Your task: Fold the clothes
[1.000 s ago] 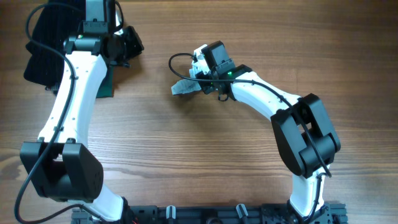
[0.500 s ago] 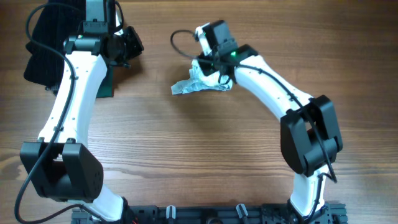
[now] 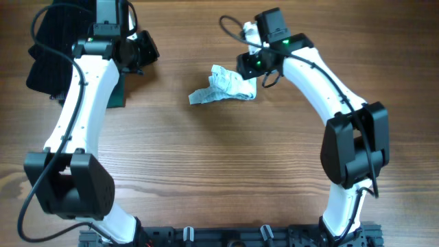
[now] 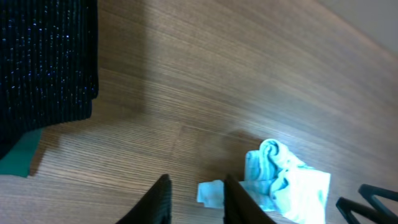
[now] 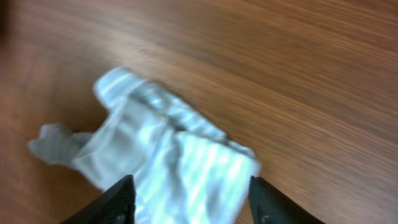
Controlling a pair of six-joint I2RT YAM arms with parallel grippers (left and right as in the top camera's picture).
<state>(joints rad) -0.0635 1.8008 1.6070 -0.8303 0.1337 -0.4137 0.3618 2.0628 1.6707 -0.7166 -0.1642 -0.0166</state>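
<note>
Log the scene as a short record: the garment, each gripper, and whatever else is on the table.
garment: striped garment, small, pale, crumpled, unfolded, lying on the table
right: right gripper open, beside the garment, holding nothing
left: left gripper slightly open, empty, apart from the garment
others: black knit garment and dark green garment at far left
</note>
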